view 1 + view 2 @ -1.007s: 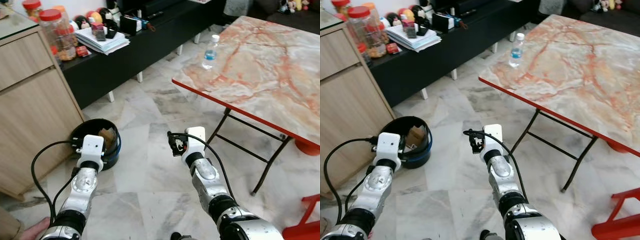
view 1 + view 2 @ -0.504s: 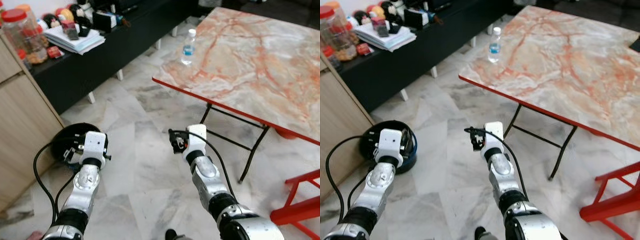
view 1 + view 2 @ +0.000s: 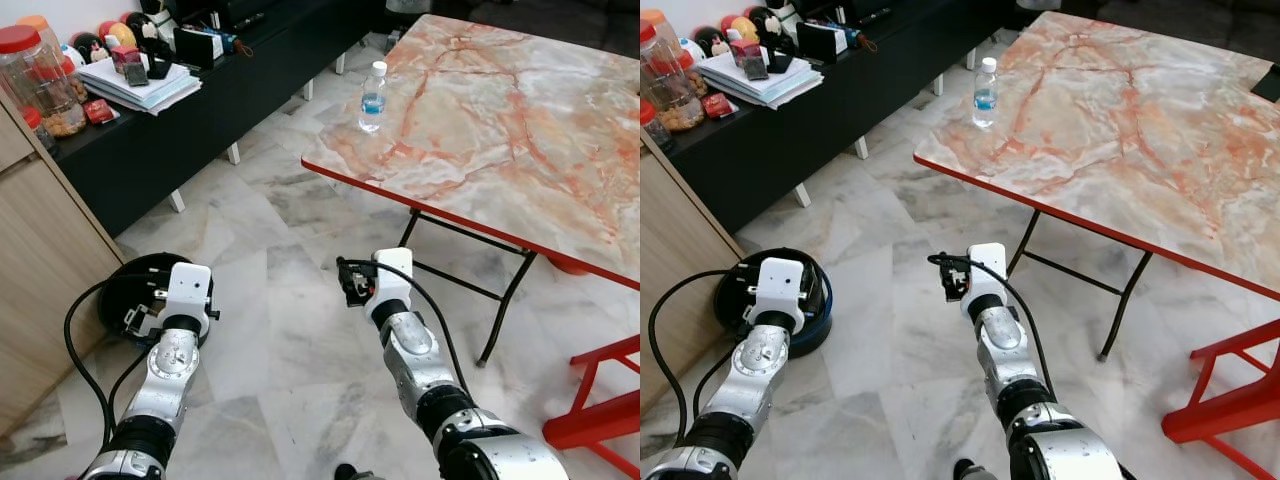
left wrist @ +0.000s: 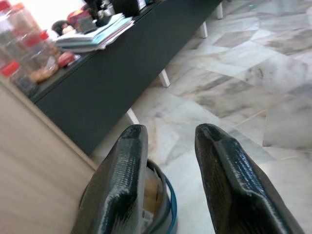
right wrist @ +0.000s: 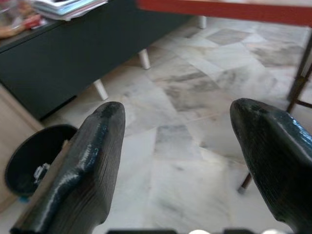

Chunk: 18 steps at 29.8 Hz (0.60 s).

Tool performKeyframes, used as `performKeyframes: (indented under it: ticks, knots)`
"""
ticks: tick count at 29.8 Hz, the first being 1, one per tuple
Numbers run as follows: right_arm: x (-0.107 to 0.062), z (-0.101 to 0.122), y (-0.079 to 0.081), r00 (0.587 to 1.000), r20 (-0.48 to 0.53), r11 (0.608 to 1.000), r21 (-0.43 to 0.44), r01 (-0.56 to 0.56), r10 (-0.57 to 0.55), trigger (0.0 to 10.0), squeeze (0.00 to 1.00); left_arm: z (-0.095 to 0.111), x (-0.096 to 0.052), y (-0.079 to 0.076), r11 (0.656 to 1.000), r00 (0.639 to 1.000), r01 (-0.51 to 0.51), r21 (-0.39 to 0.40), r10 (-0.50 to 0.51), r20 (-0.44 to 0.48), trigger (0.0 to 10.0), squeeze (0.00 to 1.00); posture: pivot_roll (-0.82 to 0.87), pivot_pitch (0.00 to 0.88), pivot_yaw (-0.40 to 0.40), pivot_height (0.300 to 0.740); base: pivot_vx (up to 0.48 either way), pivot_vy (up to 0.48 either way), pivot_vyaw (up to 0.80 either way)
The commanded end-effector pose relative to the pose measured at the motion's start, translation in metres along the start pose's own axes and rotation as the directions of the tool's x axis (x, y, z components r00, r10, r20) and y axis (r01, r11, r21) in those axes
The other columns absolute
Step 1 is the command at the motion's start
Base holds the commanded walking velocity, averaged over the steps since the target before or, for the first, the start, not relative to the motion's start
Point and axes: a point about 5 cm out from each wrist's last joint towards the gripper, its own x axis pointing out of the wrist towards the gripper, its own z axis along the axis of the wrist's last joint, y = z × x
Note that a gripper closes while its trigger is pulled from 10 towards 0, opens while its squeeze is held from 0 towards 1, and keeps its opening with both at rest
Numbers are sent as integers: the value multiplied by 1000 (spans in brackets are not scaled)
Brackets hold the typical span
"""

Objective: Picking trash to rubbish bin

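Swinging rightward over the past second, the head camera has carried the black rubbish bin point(image 3: 135, 290) toward the frame's left edge, beside the wooden cabinet point(image 3: 40, 270). It stands on the marble floor point(image 3: 280, 330), cardboard scraps inside. Left end effector point(image 4: 168, 180) hovers above the bin, fingers slightly apart, empty. Right end effector point(image 5: 178, 165) hangs over bare floor, fingers wide apart, empty. A water bottle point(image 3: 372, 97) stands upright near the near-left corner of the red-edged marble desk point(image 3: 500, 130).
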Motion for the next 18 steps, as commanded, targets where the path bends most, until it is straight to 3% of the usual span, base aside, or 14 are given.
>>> performKeyframes:
  ticks: [1,7,16,18]
  knots:
    - [-2,-2,-7,1000,-8,1000,0,20,-20,10000,0,-1,-2,-7,1000,1000,15,-12,-15,-14,10000,0,136,153,0,740,0,0,-756]
    - [-2,-2,-5,1000,-8,1000,6,20,-20,10000,0,-2,-3,-8,1000,1000,21,21,-21,-19,10000,0,135,157,9,740,0,-400,-754]
    - [-2,-2,-3,1000,-4,1000,11,19,-19,10000,0,2,-1,-7,1000,1000,20,0,-20,-9,10000,0,133,156,14,740,0,0,-753]
    - [-1,2,-4,999,27,999,28,19,-19,10000,0,9,0,-7,1000,999,15,-21,-14,29,10000,0,135,155,17,740,0,0,0]
